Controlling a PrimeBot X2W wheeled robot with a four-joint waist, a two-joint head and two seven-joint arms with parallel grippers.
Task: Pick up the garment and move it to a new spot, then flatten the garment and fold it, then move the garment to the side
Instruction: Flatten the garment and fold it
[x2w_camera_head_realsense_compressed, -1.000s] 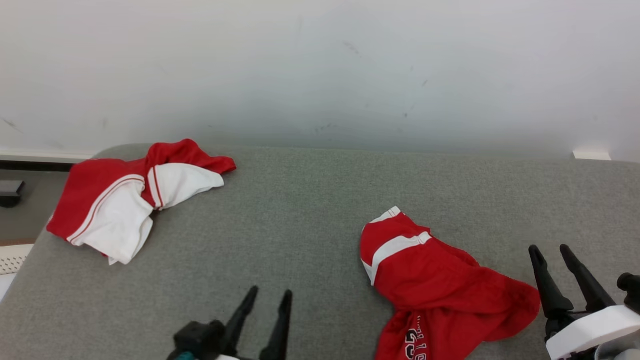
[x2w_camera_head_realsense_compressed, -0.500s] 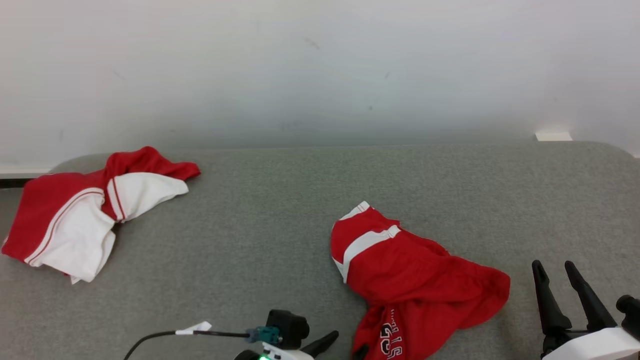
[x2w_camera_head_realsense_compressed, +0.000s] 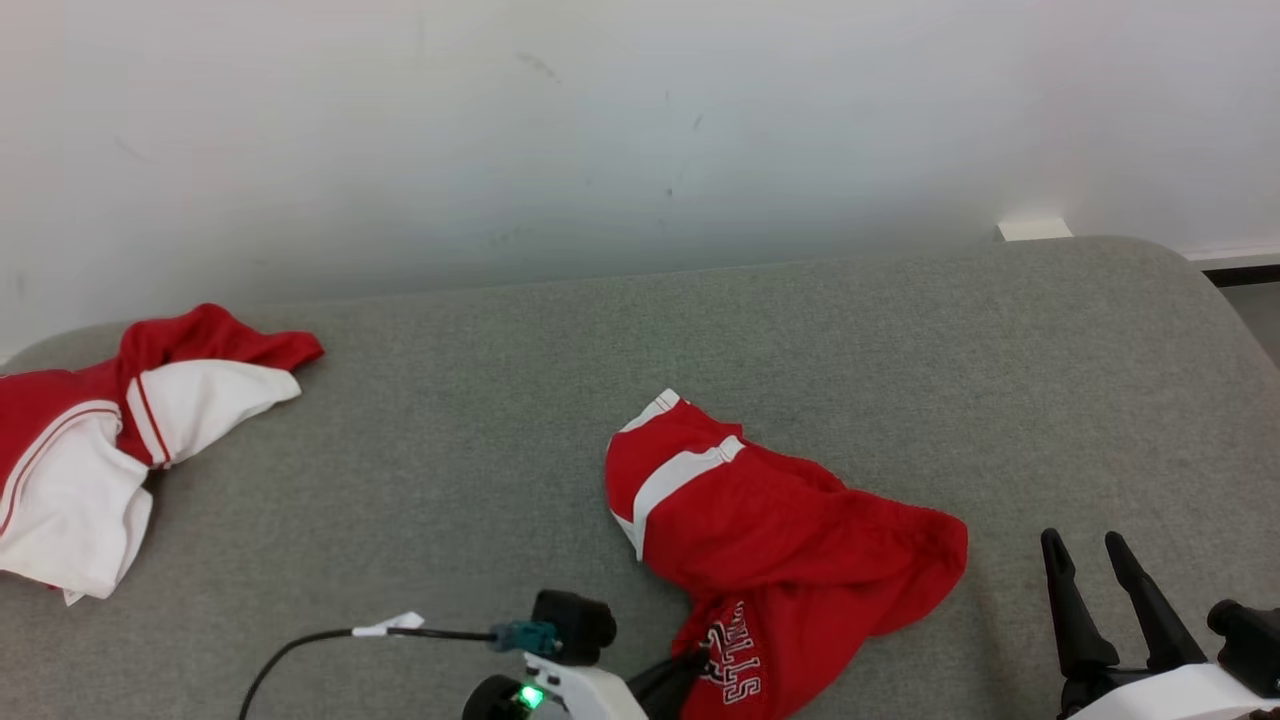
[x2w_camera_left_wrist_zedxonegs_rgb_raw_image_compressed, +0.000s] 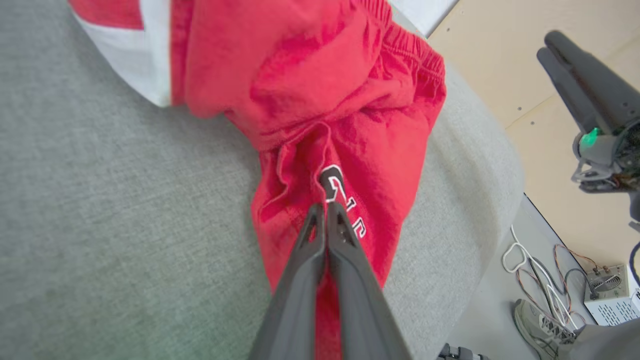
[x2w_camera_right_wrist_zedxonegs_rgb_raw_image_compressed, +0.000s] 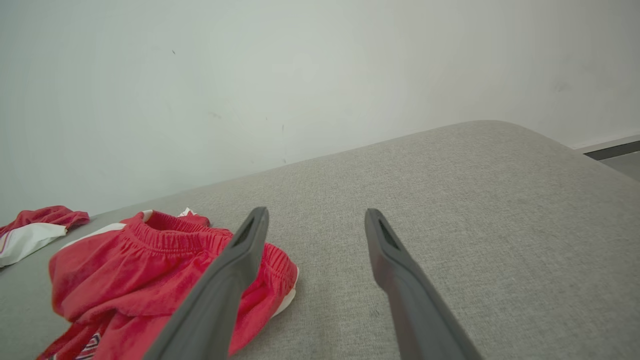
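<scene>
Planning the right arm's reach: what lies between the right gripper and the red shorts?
Just a bare stretch of grey cushion, seen in the head view. The right gripper stands open beside the shorts, not touching them.

Left gripper (x2w_camera_left_wrist_zedxonegs_rgb_raw_image_compressed: 325, 206), right gripper (x2w_camera_right_wrist_zedxonegs_rgb_raw_image_compressed: 315, 215): long dark tapered fingers (x2w_camera_right_wrist_zedxonegs_rgb_raw_image_compressed: 225, 280), white wrist shells (x2w_camera_head_realsense_compressed: 1160, 692). Left wrist (x2w_camera_head_realsense_compressed: 590, 692): black cable (x2w_camera_head_realsense_compressed: 290, 650), white tag (x2w_camera_head_realsense_compressed: 388, 626), teal plug (x2w_camera_head_realsense_compressed: 520, 637), green light (x2w_camera_head_realsense_compressed: 528, 696).

Head camera looks down over the grey cushion (x2w_camera_head_realsense_compressed: 480, 420) toward the wall (x2w_camera_head_realsense_compressed: 640, 130) at twelve o'clock. Both wrist cameras, nearer, share the red shorts (x2w_camera_left_wrist_zedxonegs_rgb_raw_image_compressed: 310, 90).
</scene>
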